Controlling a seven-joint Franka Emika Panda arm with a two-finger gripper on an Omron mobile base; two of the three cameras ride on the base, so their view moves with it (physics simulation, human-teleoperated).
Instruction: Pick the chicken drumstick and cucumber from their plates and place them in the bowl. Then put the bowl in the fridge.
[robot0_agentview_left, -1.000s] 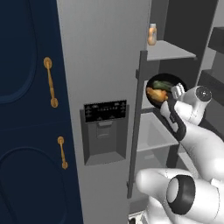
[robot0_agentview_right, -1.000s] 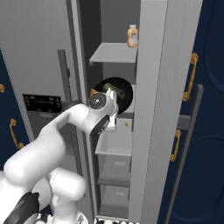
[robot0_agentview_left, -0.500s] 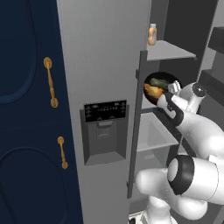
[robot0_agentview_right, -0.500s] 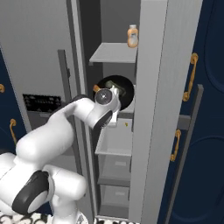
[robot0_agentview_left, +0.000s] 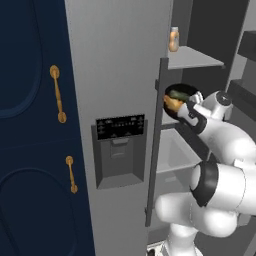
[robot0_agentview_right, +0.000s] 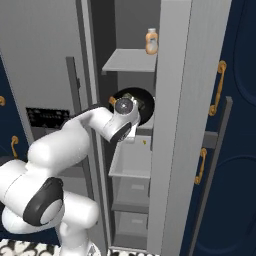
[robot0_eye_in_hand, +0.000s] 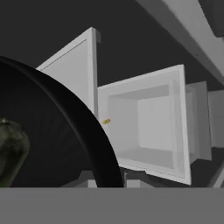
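Lifted further into the fridge (robot0_agentview_left: 120, 90), our bent arm's gripper (robot0_agentview_left: 186, 106) stays clamped on the bowl (robot0_agentview_left: 176, 90) holding cucumber (robot0_eye_in_hand: 11, 151) and drumstick (robot0_agentview_left: 170, 102).

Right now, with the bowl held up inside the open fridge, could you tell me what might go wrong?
1. The bowl looks tilted in the tool, so the chicken drumstick and cucumber could slide out.
2. It sits close to the fridge door edge; its rim might clip the edge or a shelf on the way in.
3. A bottle stands on the shelf above and could topple if bumped.
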